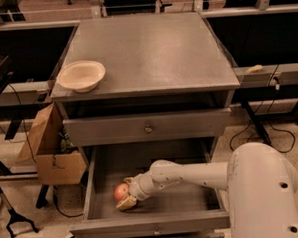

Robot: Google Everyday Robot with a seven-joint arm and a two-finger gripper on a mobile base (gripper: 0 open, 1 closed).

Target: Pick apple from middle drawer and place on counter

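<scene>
Arm stretched low and leftward into the open middle drawer. End effector at front-left floor, against the apple; grip state can't tell. Apple small, round, red-orange.

The small red-orange apple lies on the grey floor of the pulled-out middle drawer, at its front left, just beside the pincer. Above is the flat grey tabletop.
</scene>
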